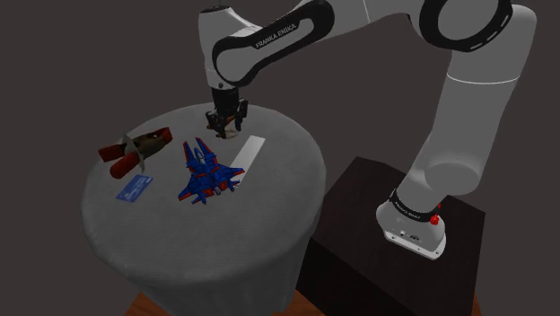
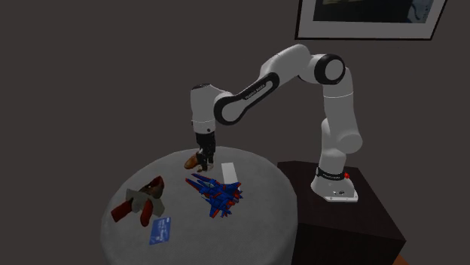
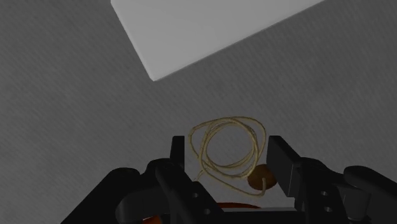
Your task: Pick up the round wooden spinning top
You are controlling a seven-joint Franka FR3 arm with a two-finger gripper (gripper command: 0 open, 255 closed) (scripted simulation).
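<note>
Hand (image 1: 222,131) of "FRANKA EMIKA" arm (image 1: 310,27) astride top (image 2: 193,160)

white arm (image 1: 467,135) with dark joints, franka emika lettering, black gripper (image 1: 223,131)

Grey table (image 1: 269,224), toy jet (image 1: 206,172), white card (image 1: 249,153), blue card (image 1: 134,188)

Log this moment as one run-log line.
phase: pre-grasp | gripper: open, low over table | spinning top: on table, at fingers, unclasped | string: coiled between fingers | nearby: white card, toy jet
</note>
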